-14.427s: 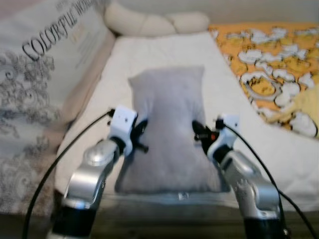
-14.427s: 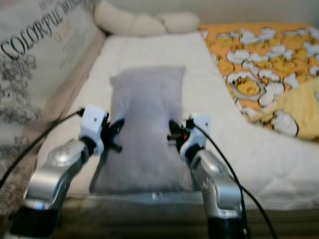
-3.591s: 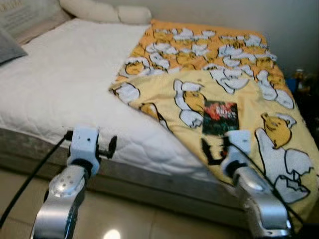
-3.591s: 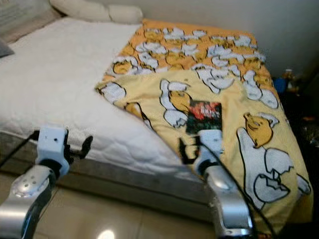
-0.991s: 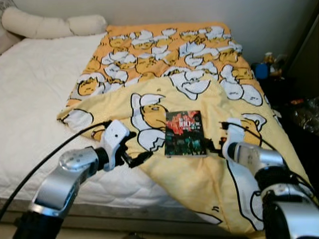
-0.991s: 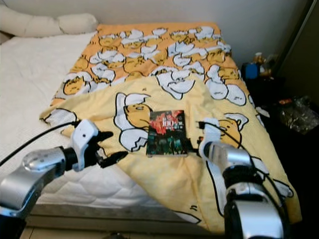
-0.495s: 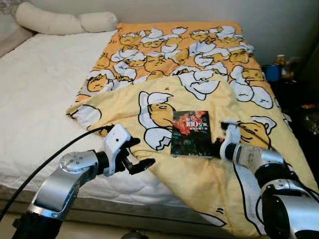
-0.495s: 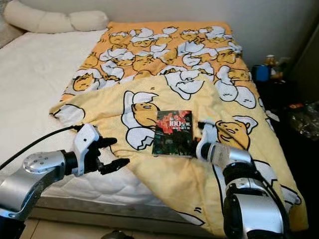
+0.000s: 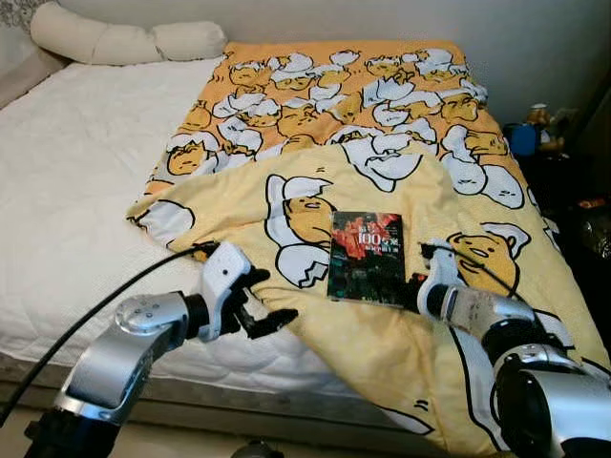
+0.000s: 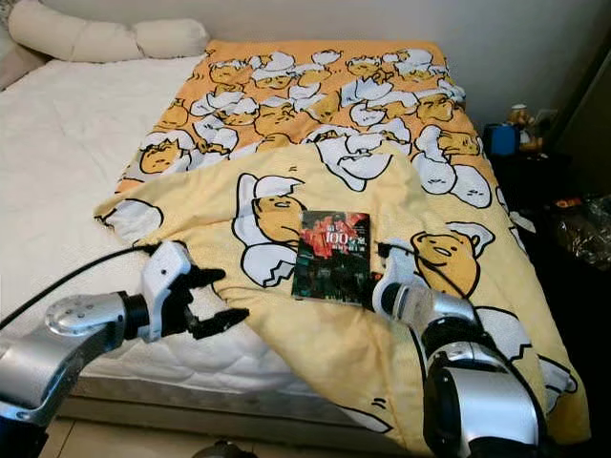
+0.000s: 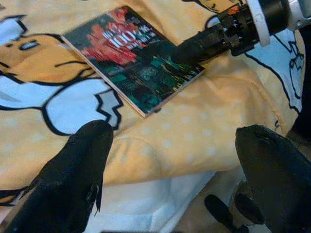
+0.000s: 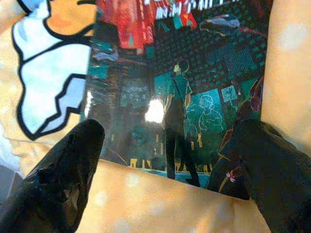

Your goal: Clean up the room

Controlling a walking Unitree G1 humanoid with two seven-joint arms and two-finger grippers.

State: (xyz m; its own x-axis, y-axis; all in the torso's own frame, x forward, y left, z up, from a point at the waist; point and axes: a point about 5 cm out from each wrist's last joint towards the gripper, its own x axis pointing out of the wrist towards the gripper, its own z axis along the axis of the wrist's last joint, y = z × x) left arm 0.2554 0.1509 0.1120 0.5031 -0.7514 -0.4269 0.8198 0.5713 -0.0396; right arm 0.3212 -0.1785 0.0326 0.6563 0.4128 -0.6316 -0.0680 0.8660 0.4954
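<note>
A dark book [image 9: 366, 256] with a red and green cover lies flat on the yellow cartoon-print blanket [image 9: 382, 353] on the bed. My right gripper [image 9: 409, 286] is open at the book's near right corner. In the right wrist view its two fingers [image 12: 63, 184] are spread wide over the near edge of the book [image 12: 175, 92]. My left gripper [image 9: 272, 298] is open and holds nothing, hovering by the blanket's folded edge, left of the book. The left wrist view has the book [image 11: 131, 58] ahead of its fingers [image 11: 73, 179], with the right gripper [image 11: 204, 43] reaching onto it.
The bare white mattress [image 9: 76, 191] stretches to the left, with a long cream pillow [image 9: 124, 43] at the head. The blanket hangs over the near edge of the bed. A dark corner at the right holds a blue cup [image 9: 523, 138] and clutter.
My right gripper has moved a long way, down to the book's near right corner. The left gripper has dropped slightly and stays open. The book has not moved.
</note>
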